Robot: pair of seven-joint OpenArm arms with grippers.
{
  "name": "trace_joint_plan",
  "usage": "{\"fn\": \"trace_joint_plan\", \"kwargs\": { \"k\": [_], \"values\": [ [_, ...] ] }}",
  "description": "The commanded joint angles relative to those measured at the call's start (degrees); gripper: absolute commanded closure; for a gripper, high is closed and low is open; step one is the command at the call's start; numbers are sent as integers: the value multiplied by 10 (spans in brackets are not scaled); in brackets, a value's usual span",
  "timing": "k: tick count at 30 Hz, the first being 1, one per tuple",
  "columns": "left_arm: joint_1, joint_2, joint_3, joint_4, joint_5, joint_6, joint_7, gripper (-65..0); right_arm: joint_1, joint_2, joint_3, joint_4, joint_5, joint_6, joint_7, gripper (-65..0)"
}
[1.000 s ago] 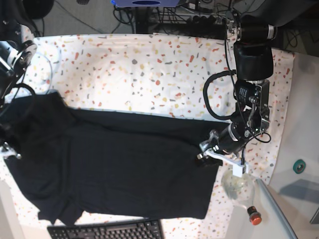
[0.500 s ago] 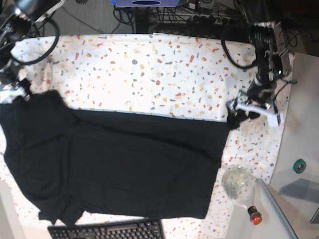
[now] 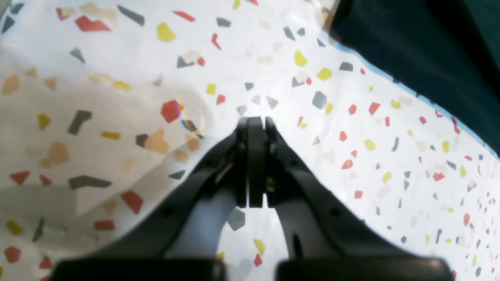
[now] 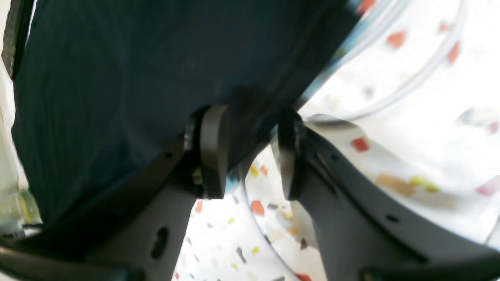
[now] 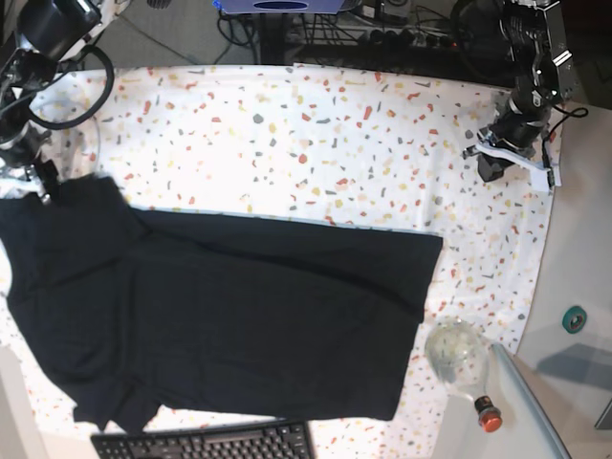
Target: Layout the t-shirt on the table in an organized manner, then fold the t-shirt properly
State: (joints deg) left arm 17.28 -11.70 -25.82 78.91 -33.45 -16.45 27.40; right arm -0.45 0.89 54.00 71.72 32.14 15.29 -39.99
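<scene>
The black t-shirt (image 5: 229, 316) lies spread over the near half of the table (image 5: 287, 143), hem toward the right. My right gripper (image 5: 40, 186) is at the shirt's far left corner. In the right wrist view its jaws stand apart (image 4: 252, 117) with the blurred black fabric (image 4: 117, 78) at the fingertips. My left gripper (image 5: 492, 164) is over bare cloth at the far right, well away from the shirt. In the left wrist view it is shut and empty (image 3: 256, 121), and the shirt (image 3: 410, 47) shows only in the upper right corner.
A black keyboard (image 5: 206, 443) lies at the front edge. A glass bottle (image 5: 457, 352) with a red cap (image 5: 488, 418) sits at the front right corner. A clear tube (image 4: 410, 86) curves over the cloth near my right gripper. Cables run behind the table.
My left gripper has let go of the shirt's right hem corner and moved up to the far right. The corner now lies flat. My right arm has moved toward the back.
</scene>
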Motion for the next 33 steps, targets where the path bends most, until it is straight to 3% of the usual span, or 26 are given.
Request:
{"fn": "trace_joint_plan", "kwargs": {
  "k": [1, 8, 18, 20, 22, 23, 27, 33],
  "values": [
    [0, -6, -2, 10, -6, -3, -12, 0, 5, 15, 0, -4, 7, -4, 13, -203],
    [-3, -6, -2, 9, -6, -3, -12, 0, 43, 59, 0, -106, 6, -7, 32, -204],
    [-3, -6, -2, 8, -6, -3, -12, 0, 52, 55, -5, -117, 5, -7, 32, -198],
    [-2, -7, -2, 8, -6, -3, -12, 0, 50, 55, -5, -116, 6, -7, 32, -141],
    [-2, -7, -2, 7, -5, -3, -12, 0, 48, 56, -5, -109, 6, -7, 30, -15],
    [-2, -7, -2, 7, -5, -3, -12, 0, 48, 55, -5, -101, 6, -6, 29, 0],
    [-4, -6, -2, 7, -5, -3, -12, 0, 49, 54, -5, -79, 6, -6, 27, 0],
    [-4, -6, -2, 7, -5, -3, -12, 0, 68, 54, -5, -49, 5, -7, -20, 0]
  ]
}}
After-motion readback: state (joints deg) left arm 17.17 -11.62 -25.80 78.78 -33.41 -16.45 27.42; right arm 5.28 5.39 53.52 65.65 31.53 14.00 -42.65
